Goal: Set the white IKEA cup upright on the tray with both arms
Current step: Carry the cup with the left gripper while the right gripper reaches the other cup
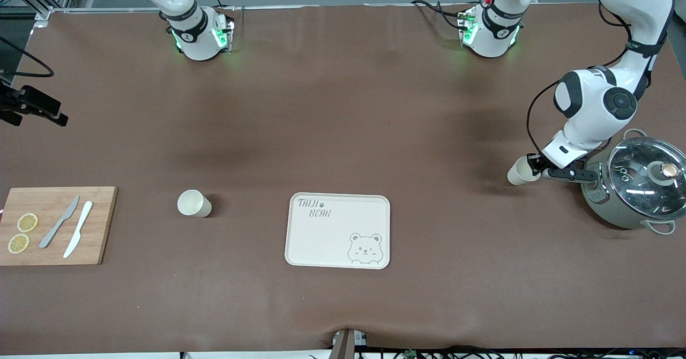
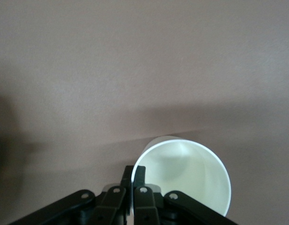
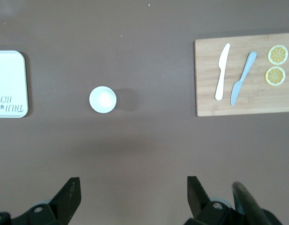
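The cream-white bear tray (image 1: 337,230) lies flat near the middle of the table, nearer the front camera. My left gripper (image 1: 533,169) is shut on the rim of a white cup (image 1: 521,171), one finger inside and one outside. The cup is upright beside the pot. In the left wrist view the gripper (image 2: 134,171) pinches the cup (image 2: 191,173) wall. A second white cup (image 1: 194,203) stands upright between the tray and the cutting board. My right gripper (image 3: 133,187) is open and empty, high over the table, with that cup (image 3: 102,99) below; it is at the left edge of the front view.
A wooden cutting board (image 1: 96,225) with two knives and two lemon slices lies at the right arm's end. A grey pot with a glass lid (image 1: 638,187) stands at the left arm's end, close to my left gripper. The tray's edge shows in the right wrist view (image 3: 11,84).
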